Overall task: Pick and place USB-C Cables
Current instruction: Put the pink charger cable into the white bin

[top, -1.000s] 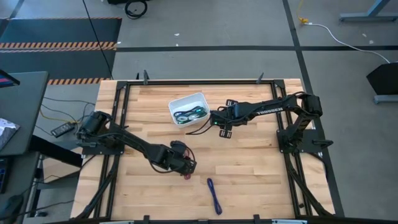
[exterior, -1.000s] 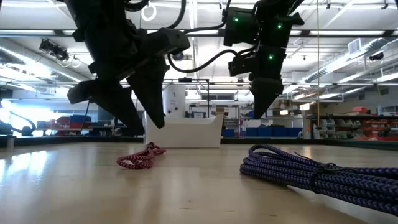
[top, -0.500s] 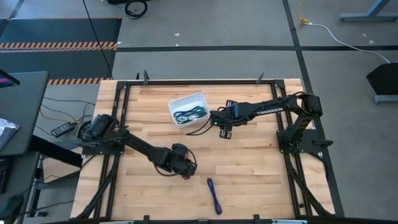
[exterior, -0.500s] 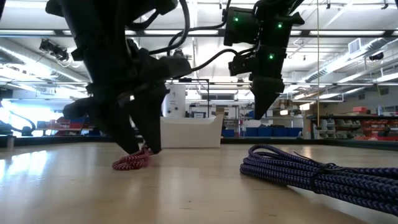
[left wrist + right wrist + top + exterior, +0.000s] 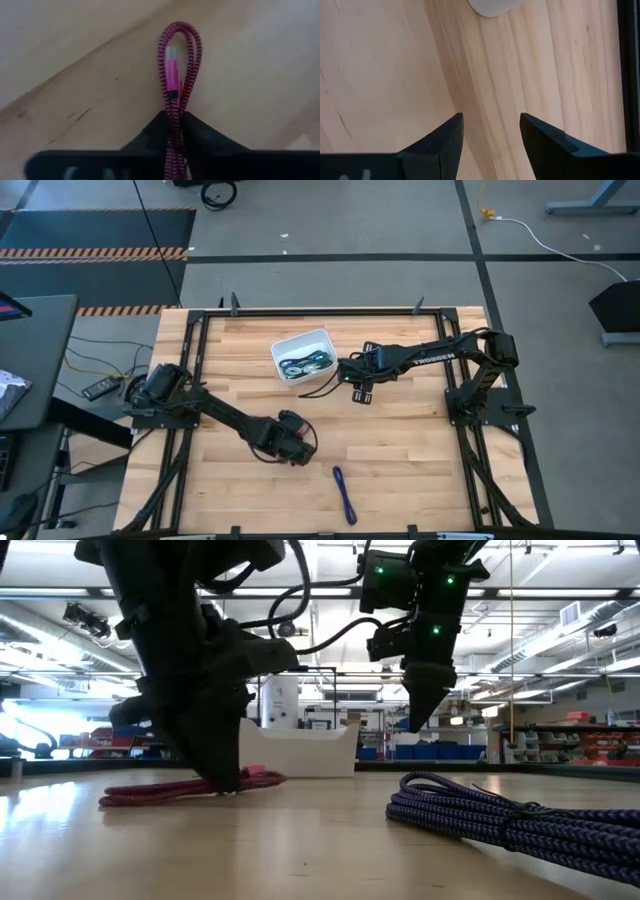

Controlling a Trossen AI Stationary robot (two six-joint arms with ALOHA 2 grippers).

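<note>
— Left pincer (image 5: 298,452), from overhead: where is it?
— Low on the counter (image 5: 400,430), near the middle front. The purple cable (image 5: 345,494) lies nearby toward the front edge. The white tray (image 5: 281,346) farther back holds several cables (image 5: 305,364).
— And the right pincer (image 5: 340,370)?
— Just beside the tray, hanging above bare wood.
— From counter level?
— The left pincer (image 5: 225,775) touches down on the dark red cable (image 5: 165,790), which stretches along the wood. The purple cable (image 5: 500,820) sits close in front.
— Left wrist camera?
— Clenched on the dark red cable (image 5: 176,85), its loop sticking out past the fingertips.
— Right wrist camera?
— Fingers (image 5: 447,135) spread, nothing between them, the tray (image 5: 495,6) corner beyond.
</note>
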